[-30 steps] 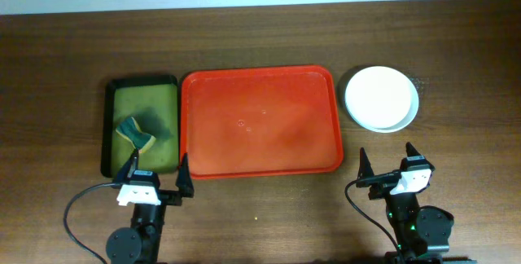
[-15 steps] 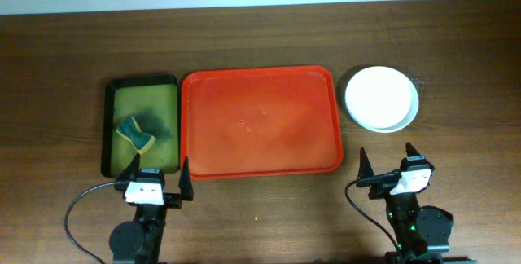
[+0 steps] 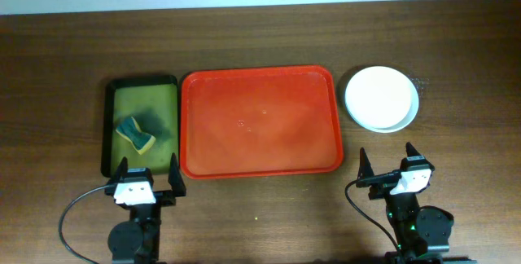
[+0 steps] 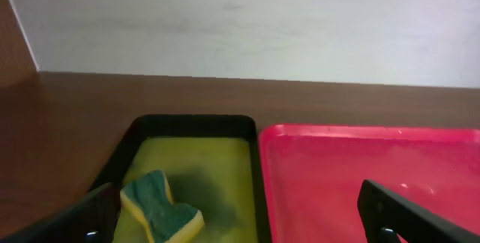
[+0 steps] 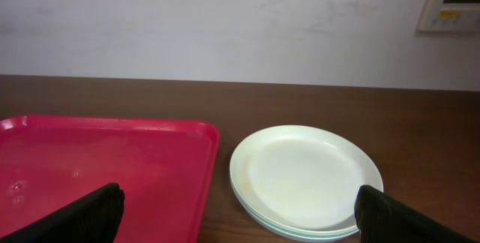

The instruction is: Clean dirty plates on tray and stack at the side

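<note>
With the plates (image 3: 381,99) stacked beside the bare tray (image 3: 260,121), our left gripper (image 3: 147,166) and right gripper (image 3: 386,151) gape empty, and we should park them clear of the stack.

Soft, even light falls from above. In the overhead view the dark desk (image 3: 260,44) looks dim, while the top plate of the plates (image 3: 381,97) is nearly washed out. The glossy tray (image 3: 260,125) carries faint pale sheen at its middle. Both wrist views are mildly soft. The wall (image 4: 240,18) is bright, and the jaws at the lower corners are dark and blurred.
</note>
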You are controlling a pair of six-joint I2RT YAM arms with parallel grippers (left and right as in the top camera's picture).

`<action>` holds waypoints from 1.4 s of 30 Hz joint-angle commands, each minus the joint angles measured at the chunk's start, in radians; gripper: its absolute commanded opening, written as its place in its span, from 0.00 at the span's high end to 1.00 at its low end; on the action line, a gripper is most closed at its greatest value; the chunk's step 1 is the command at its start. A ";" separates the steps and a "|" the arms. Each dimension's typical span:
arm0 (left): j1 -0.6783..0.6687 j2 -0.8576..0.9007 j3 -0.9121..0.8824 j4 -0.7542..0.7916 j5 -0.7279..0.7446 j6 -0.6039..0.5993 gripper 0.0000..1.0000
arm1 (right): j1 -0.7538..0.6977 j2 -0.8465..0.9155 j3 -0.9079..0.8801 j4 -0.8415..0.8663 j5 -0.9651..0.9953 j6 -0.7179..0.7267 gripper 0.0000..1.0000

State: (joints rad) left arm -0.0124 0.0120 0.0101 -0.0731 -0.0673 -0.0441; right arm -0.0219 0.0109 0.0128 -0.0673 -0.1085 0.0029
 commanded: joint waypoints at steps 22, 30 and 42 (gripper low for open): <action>0.005 -0.007 -0.002 -0.003 -0.024 -0.015 0.01 | -0.005 -0.007 -0.007 -0.004 0.008 0.002 0.01; 0.005 -0.007 -0.002 -0.003 -0.024 -0.015 0.01 | -0.005 -0.007 -0.007 -0.004 0.008 0.002 0.01; 0.005 -0.007 -0.002 -0.003 -0.024 -0.015 0.01 | -0.005 -0.007 -0.007 -0.004 0.008 0.002 0.01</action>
State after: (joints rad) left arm -0.0124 0.0120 0.0101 -0.0719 -0.0795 -0.0574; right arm -0.0219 0.0109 0.0128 -0.0673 -0.1081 0.0032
